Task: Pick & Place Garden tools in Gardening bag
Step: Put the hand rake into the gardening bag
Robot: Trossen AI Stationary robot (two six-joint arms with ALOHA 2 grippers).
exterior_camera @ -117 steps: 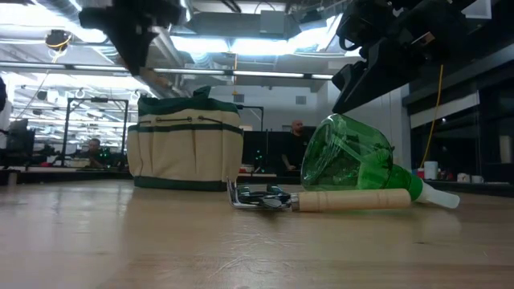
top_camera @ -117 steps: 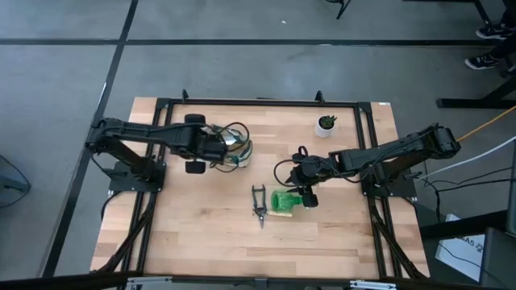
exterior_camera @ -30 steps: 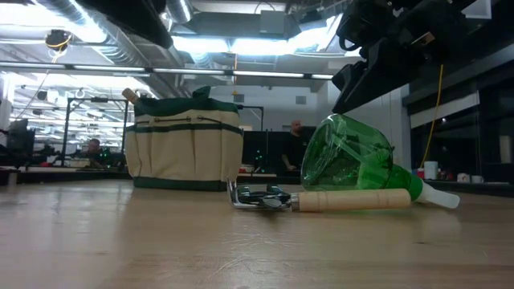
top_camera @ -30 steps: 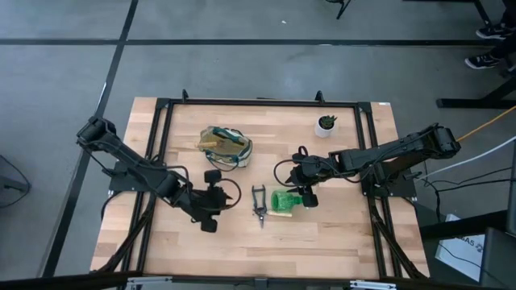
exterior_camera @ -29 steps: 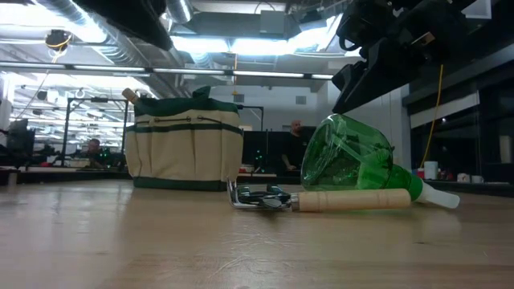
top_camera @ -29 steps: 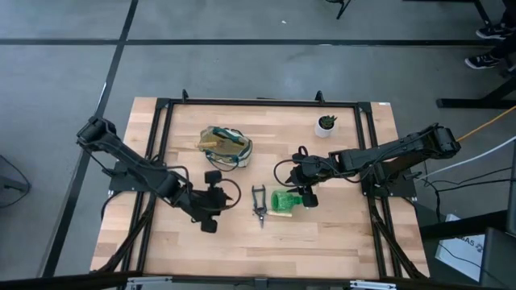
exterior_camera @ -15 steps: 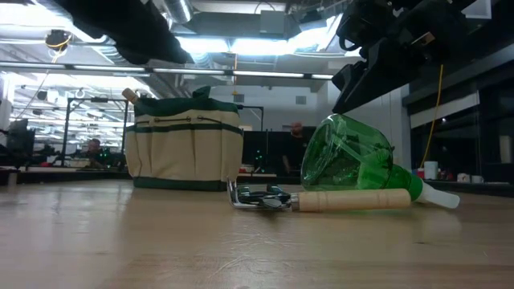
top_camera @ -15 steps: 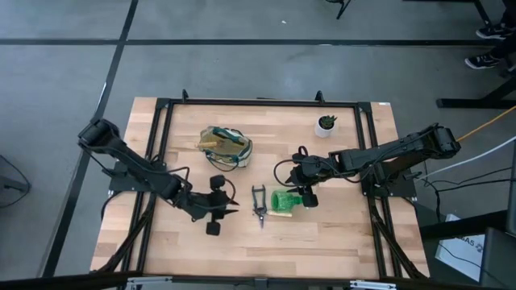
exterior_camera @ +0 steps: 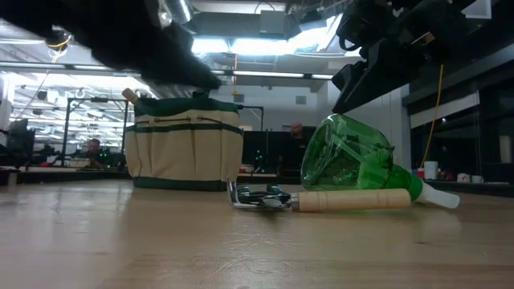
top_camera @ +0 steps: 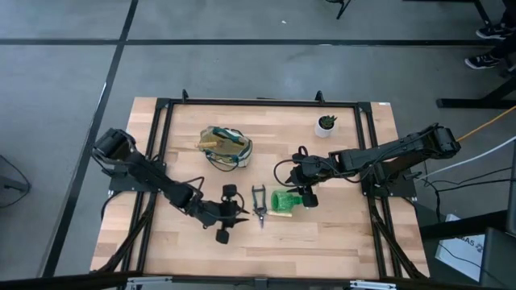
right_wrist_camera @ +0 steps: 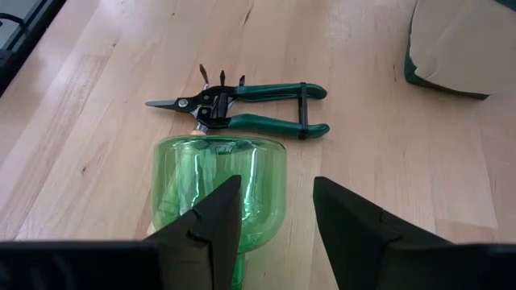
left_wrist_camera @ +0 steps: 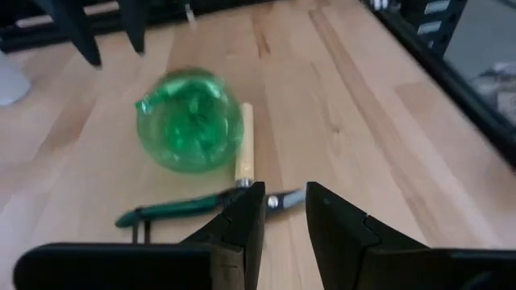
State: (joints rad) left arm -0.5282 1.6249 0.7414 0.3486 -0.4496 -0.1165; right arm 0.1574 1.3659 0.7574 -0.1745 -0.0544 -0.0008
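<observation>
Green-handled pruning shears [top_camera: 259, 205] lie flat mid-table, blades toward the near edge. Right of them a green spray bottle [top_camera: 284, 201] lies on its side, with a wooden-handled tool [exterior_camera: 353, 199] on the table next to it. My left gripper [left_wrist_camera: 282, 216] hovers open, low and just left of the shears [left_wrist_camera: 193, 209], whose blade end shows beyond its fingertips. Open too, my right gripper [right_wrist_camera: 274, 211] hangs above the bottle's base [right_wrist_camera: 219, 181]. The gardening bag [top_camera: 226, 147] stands upright farther back, a wooden handle [exterior_camera: 128, 95] sticking out of it.
A small plant in a white pot [top_camera: 326, 123] stands at the far right. A black frame [top_camera: 161, 109] runs around the table's edges. Bare wood lies near the front edge [top_camera: 266, 250] and left of the bag.
My left gripper has moved toward the table's right edge and sunk lower, coming up beside the shears. The shears, bottle, wooden-handled tool and bag have stayed in place.
</observation>
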